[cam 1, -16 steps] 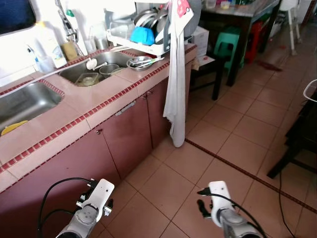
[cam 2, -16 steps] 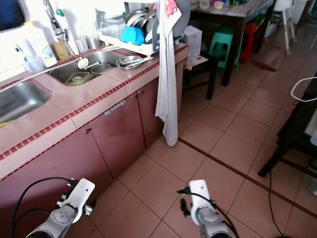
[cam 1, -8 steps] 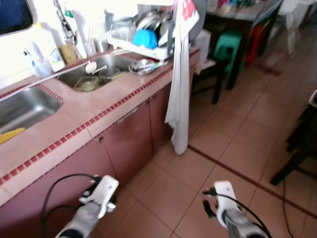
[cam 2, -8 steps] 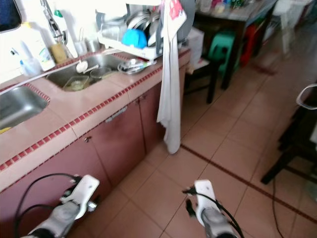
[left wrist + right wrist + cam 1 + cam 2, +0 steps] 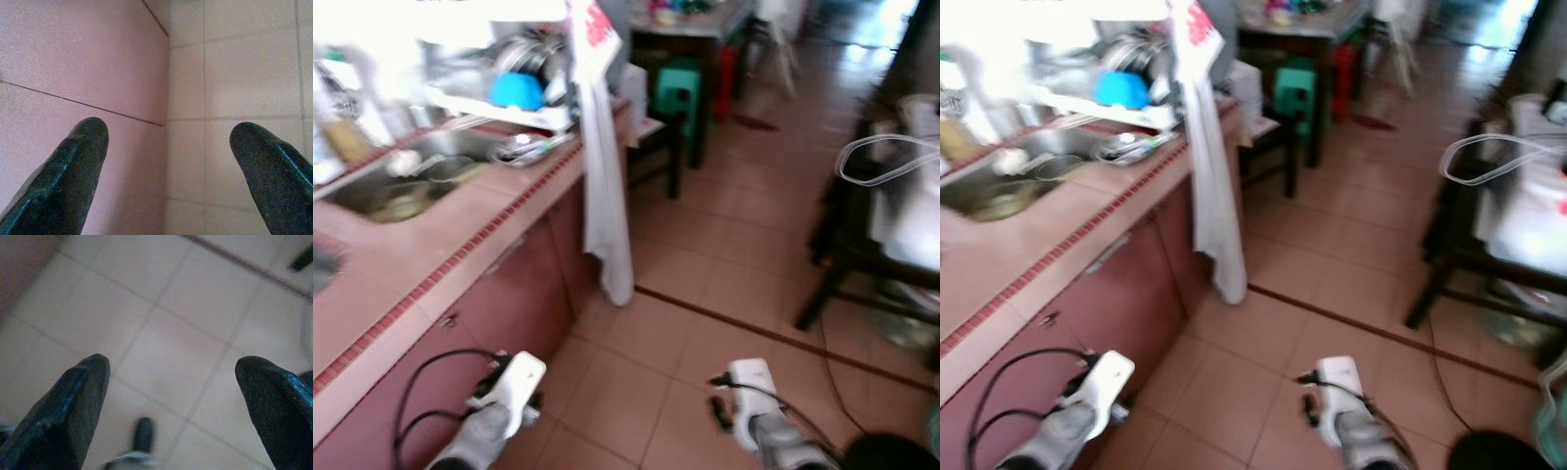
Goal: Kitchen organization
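Observation:
A tiled kitchen counter [image 5: 421, 240] runs along my left, with a steel sink [image 5: 391, 186] holding dishes. Behind the sink stands a dish rack [image 5: 509, 93] with a blue bowl [image 5: 517, 90], and a metal bowl [image 5: 524, 147] lies on the counter's end. A long white cloth [image 5: 605, 186] hangs down over the counter's corner. My left arm [image 5: 509, 387] and right arm [image 5: 749, 387] hang low over the floor. The left gripper [image 5: 167, 128] is open beside a cabinet's foot, with nothing between its fingers. The right gripper [image 5: 172, 363] is open over floor tiles.
Reddish cabinet doors [image 5: 519, 294] close the counter's front. A green stool [image 5: 677, 93] and a dark table [image 5: 695, 29] stand beyond the counter. At right is a black stand [image 5: 847, 245] bearing a white bag [image 5: 906, 196]. A black cable [image 5: 832, 382] crosses the tiled floor.
The whole picture has swung to the right and blurred, so the camera has turned: the counter sits further left and the black stand has come in. Both arms still hang low.

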Robot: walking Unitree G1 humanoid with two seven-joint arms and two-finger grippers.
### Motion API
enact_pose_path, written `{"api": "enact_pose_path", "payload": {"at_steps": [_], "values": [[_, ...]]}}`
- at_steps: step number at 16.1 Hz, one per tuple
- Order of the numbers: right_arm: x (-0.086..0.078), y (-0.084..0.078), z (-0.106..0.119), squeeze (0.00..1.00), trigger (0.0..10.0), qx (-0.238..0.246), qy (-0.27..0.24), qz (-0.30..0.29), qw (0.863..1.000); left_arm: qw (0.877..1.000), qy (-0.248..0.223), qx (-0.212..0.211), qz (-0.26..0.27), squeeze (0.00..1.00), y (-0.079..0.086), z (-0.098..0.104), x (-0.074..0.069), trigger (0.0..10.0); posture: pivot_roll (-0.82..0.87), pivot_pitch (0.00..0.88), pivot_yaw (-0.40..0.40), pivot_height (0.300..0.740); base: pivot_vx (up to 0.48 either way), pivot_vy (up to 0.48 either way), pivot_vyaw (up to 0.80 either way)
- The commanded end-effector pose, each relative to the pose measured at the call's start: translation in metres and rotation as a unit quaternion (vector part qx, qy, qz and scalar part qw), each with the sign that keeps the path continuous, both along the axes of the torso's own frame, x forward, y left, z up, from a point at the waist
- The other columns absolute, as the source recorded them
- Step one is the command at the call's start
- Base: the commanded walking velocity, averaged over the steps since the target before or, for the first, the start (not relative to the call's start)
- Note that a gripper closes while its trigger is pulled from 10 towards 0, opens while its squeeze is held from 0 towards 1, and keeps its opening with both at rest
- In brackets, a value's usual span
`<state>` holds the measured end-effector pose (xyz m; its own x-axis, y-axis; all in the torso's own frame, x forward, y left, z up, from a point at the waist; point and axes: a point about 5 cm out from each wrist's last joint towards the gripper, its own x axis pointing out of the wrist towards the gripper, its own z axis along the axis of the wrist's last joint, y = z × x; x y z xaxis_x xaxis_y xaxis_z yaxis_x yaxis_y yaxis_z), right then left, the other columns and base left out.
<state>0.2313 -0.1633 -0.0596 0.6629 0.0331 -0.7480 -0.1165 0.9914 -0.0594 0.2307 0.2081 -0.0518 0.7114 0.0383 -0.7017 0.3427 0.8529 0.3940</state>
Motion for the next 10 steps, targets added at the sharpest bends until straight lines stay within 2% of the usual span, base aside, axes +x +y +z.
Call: {"api": "enact_pose_path", "payload": {"at_steps": [1, 8, 10], "values": [[0.0011, -0.0055, 0.0010, 0.00, 10.0, -0.006, 0.000, -0.006, 1.000, 1.000, -0.005, -0.002, -0.006, 0.00, -0.0028, 0.0021, 0.0038, 10.0, -0.03, 0.033, 0.082, 0.740, 0.300, 0.000, -0.69], [0.0006, -0.0052, 0.0007, 0.00, 10.0, -0.006, 0.000, -0.006, 1.000, 1.000, -0.004, -0.001, -0.009, 0.00, -0.0029, 0.0021, 0.0038, 10.0, -0.03, 0.035, 0.083, 0.740, 0.319, 0.000, -0.65], [0.0009, -0.0049, 0.0008, 0.00, 10.0, -0.005, 0.000, -0.006, 1.000, 1.000, -0.005, 0.000, -0.010, 0.00, -0.0029, 0.0026, 0.0046, 10.0, -0.03, 0.036, 0.083, 0.740, 0.328, 0.000, -0.20]]}}
